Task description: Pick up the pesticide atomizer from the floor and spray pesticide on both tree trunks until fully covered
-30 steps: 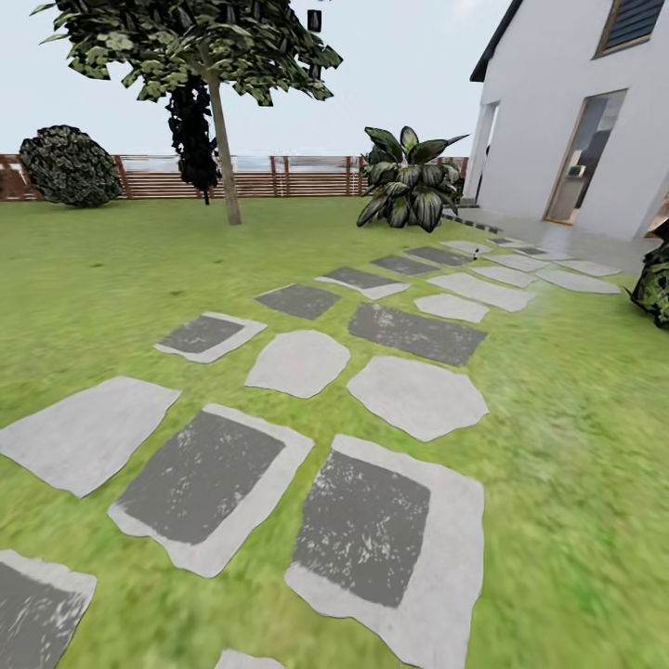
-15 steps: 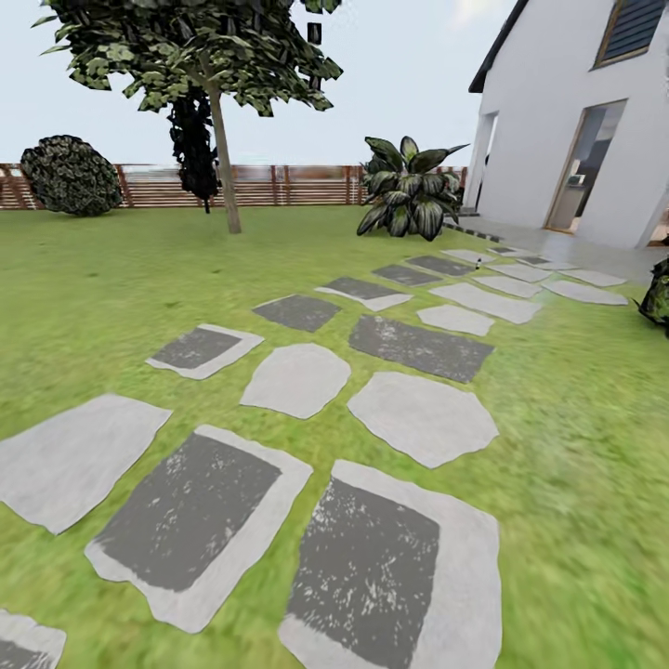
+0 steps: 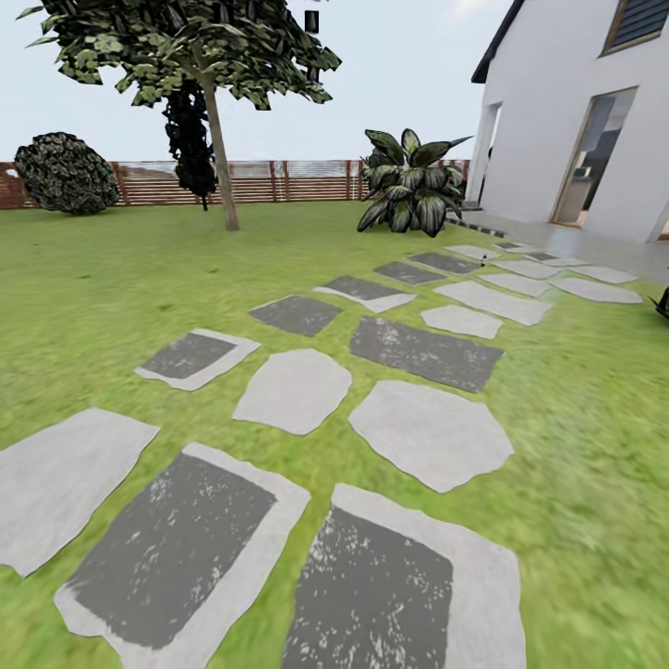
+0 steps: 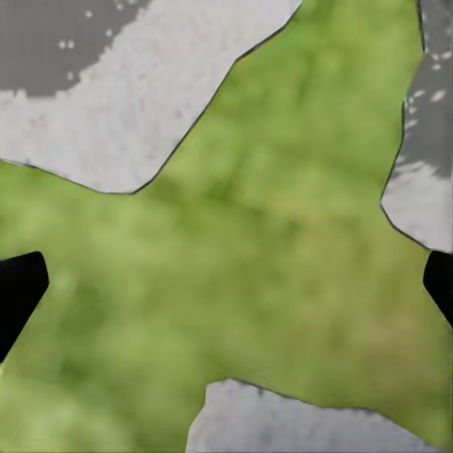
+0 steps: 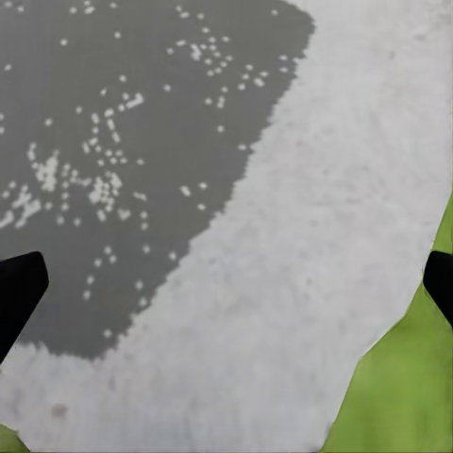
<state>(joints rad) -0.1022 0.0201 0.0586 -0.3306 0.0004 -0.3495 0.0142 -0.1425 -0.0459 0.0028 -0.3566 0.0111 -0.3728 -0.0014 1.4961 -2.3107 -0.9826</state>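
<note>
Both pincers hang spread and empty: left gripper [image 4: 226,283] over the lawn [image 3: 93,279], right gripper [image 5: 226,283] over one paving slab [image 5: 311,264]. I count one thin tree [image 3: 218,139], two bushes; the small dark thing far off on the stone path is likely the atomizer.

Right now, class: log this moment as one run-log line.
phase: driving | ground: stepping stones, lawn | left gripper: open, empty | right gripper: open, empty

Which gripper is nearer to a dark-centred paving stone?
Right. The right gripper hangs directly over a dark-centred paving stone; the left gripper hangs over grass in the gap between stones. Both jaws are open.
</note>
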